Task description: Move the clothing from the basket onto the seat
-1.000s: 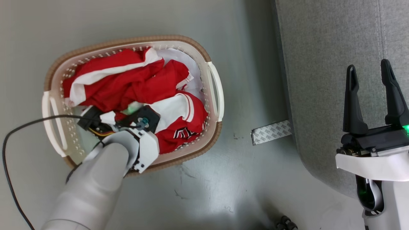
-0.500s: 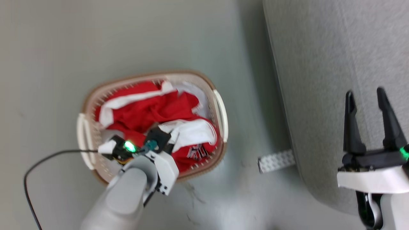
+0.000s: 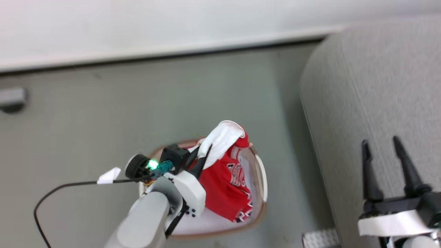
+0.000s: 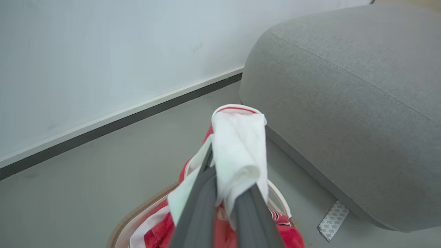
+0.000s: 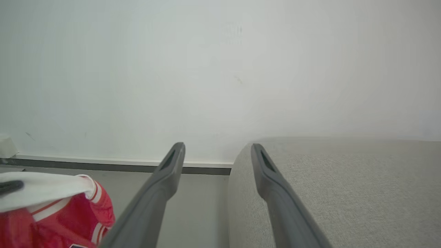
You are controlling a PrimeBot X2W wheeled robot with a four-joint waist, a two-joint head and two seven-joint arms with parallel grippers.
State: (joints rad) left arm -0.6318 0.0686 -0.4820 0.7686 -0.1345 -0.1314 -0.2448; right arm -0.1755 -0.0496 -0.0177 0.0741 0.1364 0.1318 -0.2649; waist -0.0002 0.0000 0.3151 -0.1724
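No readable text; print on clothing [image 3: 225,182] too blurred.

A smooth grey-green floor [image 3: 86,120] runs up to a plain white wall [image 3: 137,24], and a pale skirting board [image 3: 172,49] with a dark line beneath it marks the join. Over at the left edge of the head view, a small grey fitting [image 3: 12,98] sits low and blurred. Down on the floor, a white strip [image 4: 333,220] with a grey printed pattern lies flat.
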